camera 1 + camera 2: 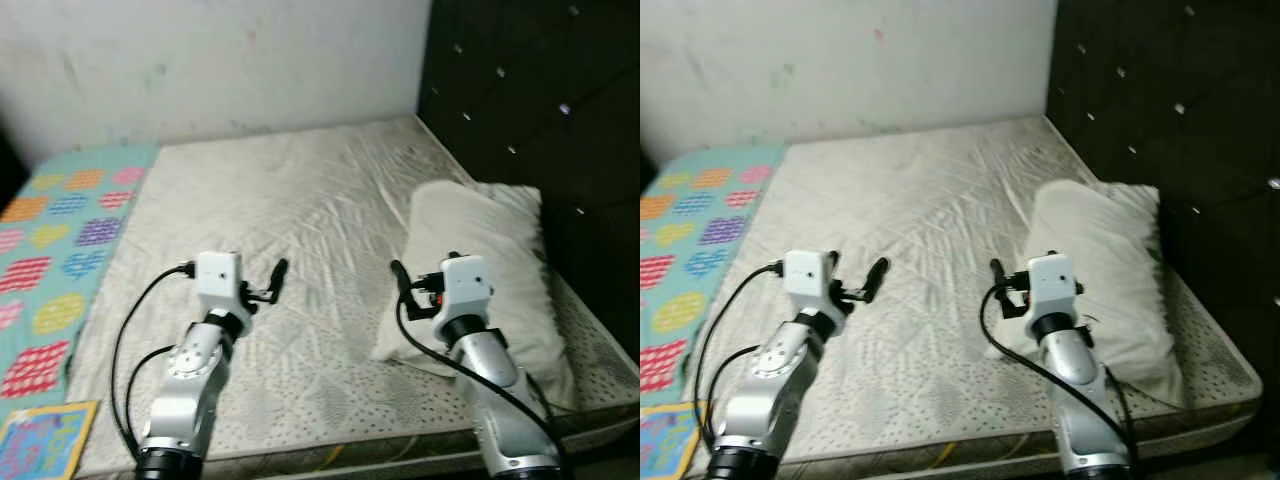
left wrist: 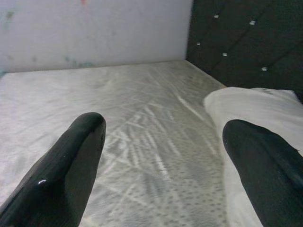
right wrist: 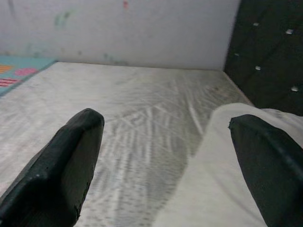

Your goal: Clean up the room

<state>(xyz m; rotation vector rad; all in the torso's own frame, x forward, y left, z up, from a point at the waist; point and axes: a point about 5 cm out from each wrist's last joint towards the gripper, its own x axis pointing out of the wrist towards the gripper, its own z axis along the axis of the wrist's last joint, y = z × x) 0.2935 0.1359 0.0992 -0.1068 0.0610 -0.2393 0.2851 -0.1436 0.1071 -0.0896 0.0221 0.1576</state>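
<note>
Both grippers hovered wide open and empty above the cream wrinkled bedsheet (image 1: pixel 290 200): left gripper (image 2: pixel 163 156) lower left, right gripper (image 3: pixel 165 161) lower centre. The off-white soft pillow (image 1: pixel 480 270) lay centre right by the black tufted headboard (image 1: pixel 540 110). Likely step: approaching the pillow; next needs reaching right to grasp it.

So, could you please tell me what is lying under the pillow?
The pillow rests on the pale bedsheet, beside the dark headboard. Whatever lies directly beneath it is covered and cannot be seen.
</note>
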